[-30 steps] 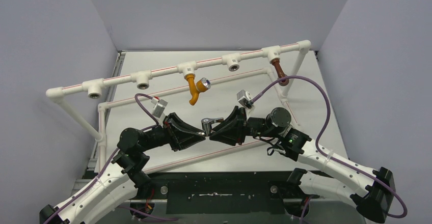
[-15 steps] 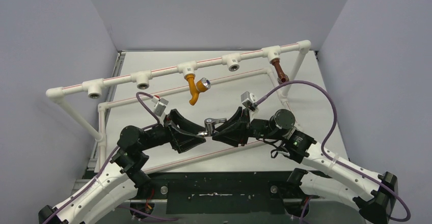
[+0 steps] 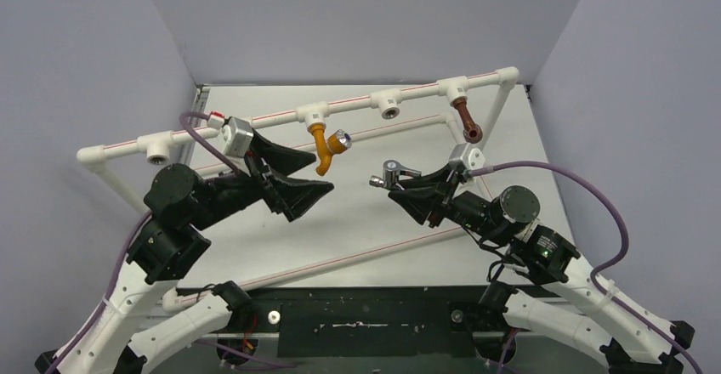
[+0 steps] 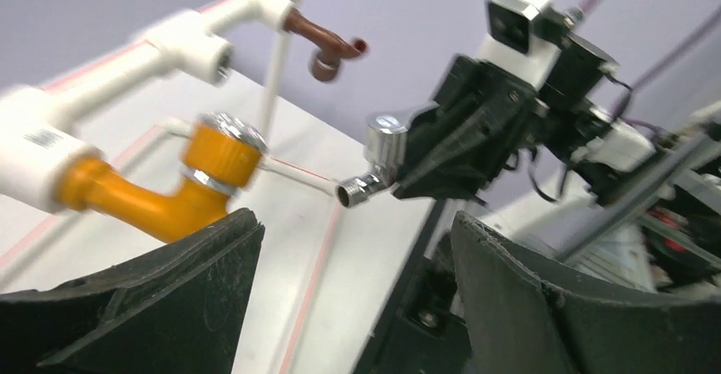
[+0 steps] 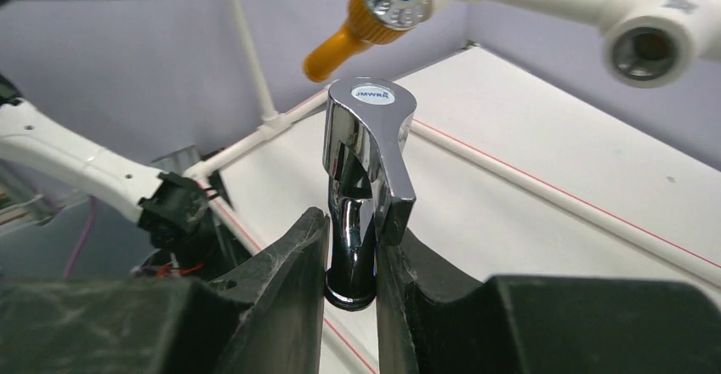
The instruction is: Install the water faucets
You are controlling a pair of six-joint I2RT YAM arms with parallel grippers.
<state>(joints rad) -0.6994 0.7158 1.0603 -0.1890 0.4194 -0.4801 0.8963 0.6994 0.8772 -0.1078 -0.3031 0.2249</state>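
2 arms reach inward toward each other. The left gripper (image 4: 353, 225) points right, its jaws spread wide and empty. The right gripper (image 3: 398, 189) points left, clamped on the silver faucet (image 5: 366, 136)

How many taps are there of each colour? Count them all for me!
orange faucet: 1
brown faucet: 1
silver faucet: 1
Total: 3
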